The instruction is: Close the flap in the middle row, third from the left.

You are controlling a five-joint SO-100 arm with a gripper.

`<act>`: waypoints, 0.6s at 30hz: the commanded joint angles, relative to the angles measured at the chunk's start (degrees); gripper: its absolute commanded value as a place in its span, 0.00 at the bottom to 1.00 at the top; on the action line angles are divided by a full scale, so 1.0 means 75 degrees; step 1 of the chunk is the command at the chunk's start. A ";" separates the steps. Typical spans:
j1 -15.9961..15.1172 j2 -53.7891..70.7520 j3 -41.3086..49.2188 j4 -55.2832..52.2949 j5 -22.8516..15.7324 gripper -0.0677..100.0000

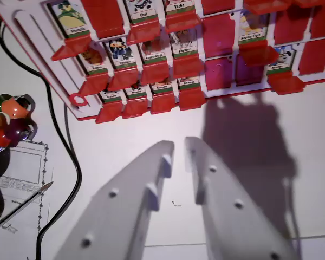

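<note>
- The white two-fingered plastic hand has its tips slightly parted and empty; you see it above the white table.
- The red card flap, third in the game board's middle row, looks upright; closing remains undone.

Red-framed white game board, lying flat on desk, tilted in wrist view, w/ three rows of red hinged flaps. Middle row, third from wrist view's left: flap open, showing a picture card w/ green name strip (text too small to read), its red tab sticking out below. Neighbours on both sides also open; several flaps further to wrist view's right are shut, plain red.
</note>
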State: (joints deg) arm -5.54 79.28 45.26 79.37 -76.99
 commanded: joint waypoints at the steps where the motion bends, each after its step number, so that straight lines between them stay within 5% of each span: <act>1: -0.0023 -0.0398 -0.1254 -0.0211 0.0047 0.02; 18: 0.0000 -0.3070 -0.3234 0.0246 0.0281 0.02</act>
State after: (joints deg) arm -5.54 55.81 27.60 81.04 -75.41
